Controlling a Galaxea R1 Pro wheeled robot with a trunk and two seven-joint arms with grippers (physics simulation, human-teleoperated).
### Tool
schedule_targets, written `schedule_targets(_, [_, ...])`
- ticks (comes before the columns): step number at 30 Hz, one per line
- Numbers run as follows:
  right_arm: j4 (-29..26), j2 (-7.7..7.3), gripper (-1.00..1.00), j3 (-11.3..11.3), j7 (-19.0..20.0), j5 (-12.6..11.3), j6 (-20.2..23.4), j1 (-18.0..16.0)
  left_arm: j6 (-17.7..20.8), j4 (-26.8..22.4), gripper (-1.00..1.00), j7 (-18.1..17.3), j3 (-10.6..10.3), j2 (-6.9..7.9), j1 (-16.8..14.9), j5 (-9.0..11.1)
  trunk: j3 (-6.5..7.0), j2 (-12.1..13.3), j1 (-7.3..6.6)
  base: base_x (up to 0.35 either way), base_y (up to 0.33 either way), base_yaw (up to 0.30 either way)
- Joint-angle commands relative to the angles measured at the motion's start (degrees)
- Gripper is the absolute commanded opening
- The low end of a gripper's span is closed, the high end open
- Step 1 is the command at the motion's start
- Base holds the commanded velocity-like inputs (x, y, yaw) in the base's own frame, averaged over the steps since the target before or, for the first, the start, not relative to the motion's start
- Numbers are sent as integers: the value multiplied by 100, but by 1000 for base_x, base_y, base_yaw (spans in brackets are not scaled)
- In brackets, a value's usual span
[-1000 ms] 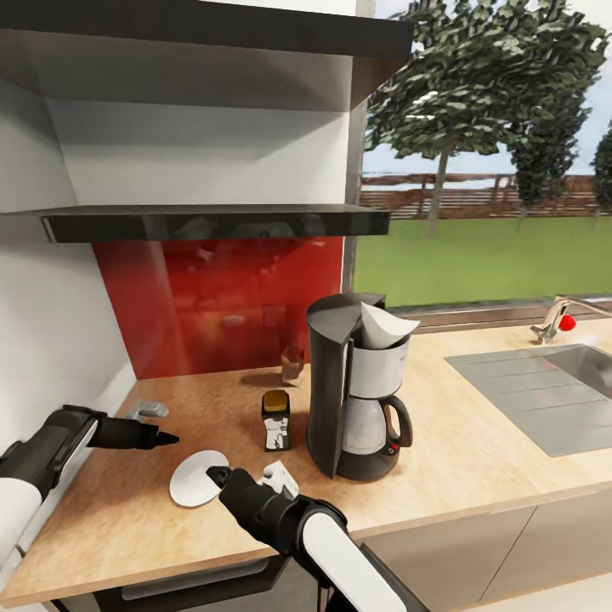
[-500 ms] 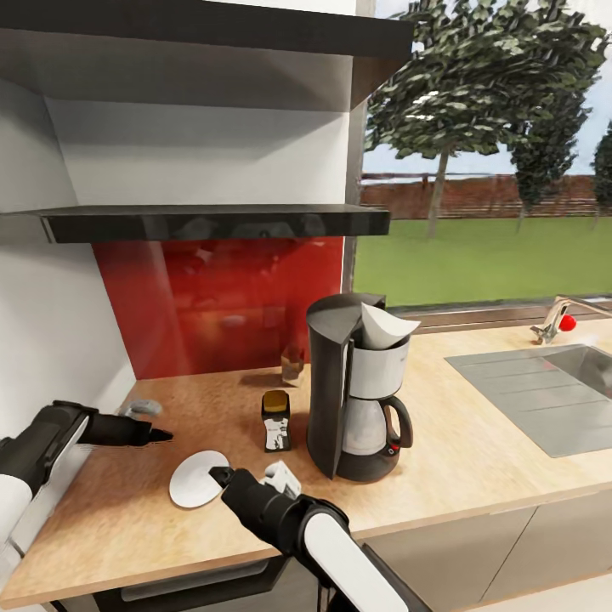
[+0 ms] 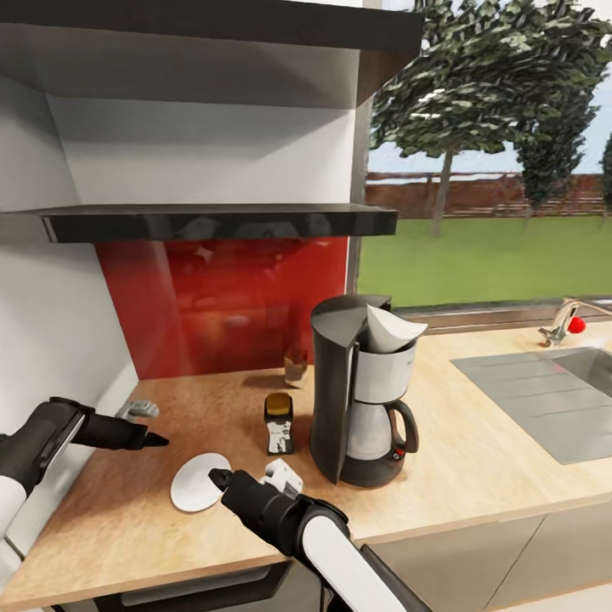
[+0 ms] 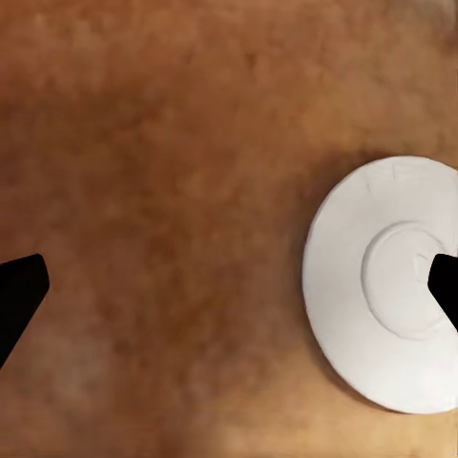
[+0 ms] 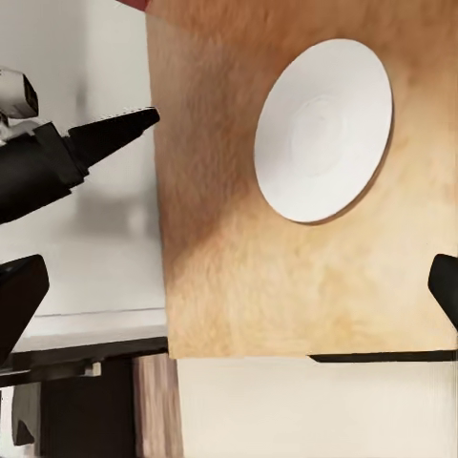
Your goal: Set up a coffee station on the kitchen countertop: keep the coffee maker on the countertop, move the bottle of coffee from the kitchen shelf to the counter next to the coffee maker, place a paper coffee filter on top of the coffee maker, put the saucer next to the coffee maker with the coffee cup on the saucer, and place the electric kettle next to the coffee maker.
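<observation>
On the kitchen countertop (image 3: 476, 463), going from the wall end toward the sink (image 3: 544, 399), there stand one saucer (image 3: 200, 482), one bottle of coffee (image 3: 278, 422) and one coffee maker (image 3: 361, 391) with one paper coffee filter (image 3: 389, 329) sitting in its top; a small glass (image 3: 295, 365) stands at the red backsplash behind the bottle. Farthest left, the left gripper (image 3: 153, 439) hangs low over the bare wood near the wall, apart from the saucer; in its wrist view the two black fingertips (image 4: 19, 296) sit wide apart with nothing between them but worktop and part of the saucer, so it is spread and empty. The saucer lies flat near the front edge, the bottle just beyond it and beside the coffee maker. The right gripper (image 3: 218, 478) reaches over the saucer's near side (a white, boxy part (image 3: 282, 476) shows on the arm behind it); its fingertips (image 5: 21, 296) likewise stand wide apart, grasping nothing. Above, one thin black kitchen shelf (image 3: 221, 221) spans the wall.
</observation>
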Motion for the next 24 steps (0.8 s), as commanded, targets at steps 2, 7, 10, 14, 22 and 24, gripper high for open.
schedule_targets(2, [-5,-2,100,4,-38,8,18,-6,996,104,100,-977,-12,-5,-6,-60,-26,-14,7,278,0,156])
schedule_targets(7, [1,-5,100,7,-39,7,18,-7,990,343,100,-970,-16,-24,-5,-66,-39,-14,7,140,0,68])
schedule_targets(10, [4,-13,100,6,-39,7,18,-9,987,374,100,-967,-13,-31,-5,-64,-40,-14,7,18,0,9])
schedule_targets(14, [41,-56,100,9,-39,-4,13,-6,989,540,100,-972,-61,-70,3,-60,-41,-14,7,62,0,1])
schedule_targets(22, [176,-88,100,24,-39,-134,10,-6,996,940,100,-989,-95,-183,30,-8,-41,-14,7,18,0,0])
schedule_targets(24, [179,-87,100,28,-42,-202,12,-6,990,1014,100,-1003,-91,-257,30,4,-41,-14,7,0,0,0])
